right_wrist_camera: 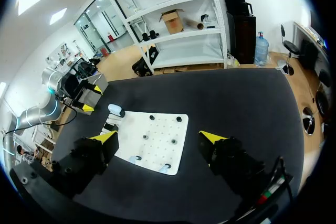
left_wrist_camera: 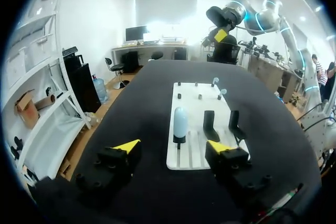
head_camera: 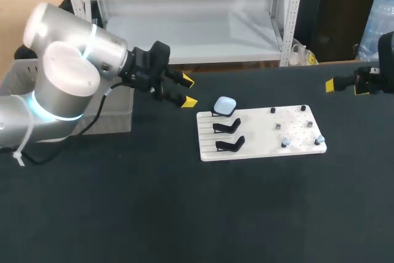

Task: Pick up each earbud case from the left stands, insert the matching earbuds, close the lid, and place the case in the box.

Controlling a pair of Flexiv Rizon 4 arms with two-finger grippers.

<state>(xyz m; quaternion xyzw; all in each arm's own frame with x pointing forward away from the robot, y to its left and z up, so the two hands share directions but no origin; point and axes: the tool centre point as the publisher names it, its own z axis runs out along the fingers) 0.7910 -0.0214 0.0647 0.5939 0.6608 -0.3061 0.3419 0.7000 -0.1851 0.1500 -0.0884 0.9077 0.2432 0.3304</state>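
Observation:
A light-blue earbud case [head_camera: 225, 105] sits on the farthest of three black stands at the left end of the white board [head_camera: 258, 141]. The other two stands [head_camera: 226, 127] [head_camera: 229, 145] are bare. Small earbuds [head_camera: 285, 144] [head_camera: 319, 140] stand on the board's right part. My left gripper [head_camera: 188, 90] hovers open just left of the case. In the left wrist view the case [left_wrist_camera: 180, 123] stands ahead of that gripper [left_wrist_camera: 173, 148], in line with the gap and untouched. My right gripper [head_camera: 348, 84] hangs open at the table's far right; from there the board [right_wrist_camera: 160, 150] and case [right_wrist_camera: 116, 110] lie ahead.
A clear plastic box [head_camera: 114, 115] stands at the table's left, partly hidden behind my left arm. Several small pegs dot the board's right half. The black tabletop [head_camera: 184, 214] in front of the board is bare.

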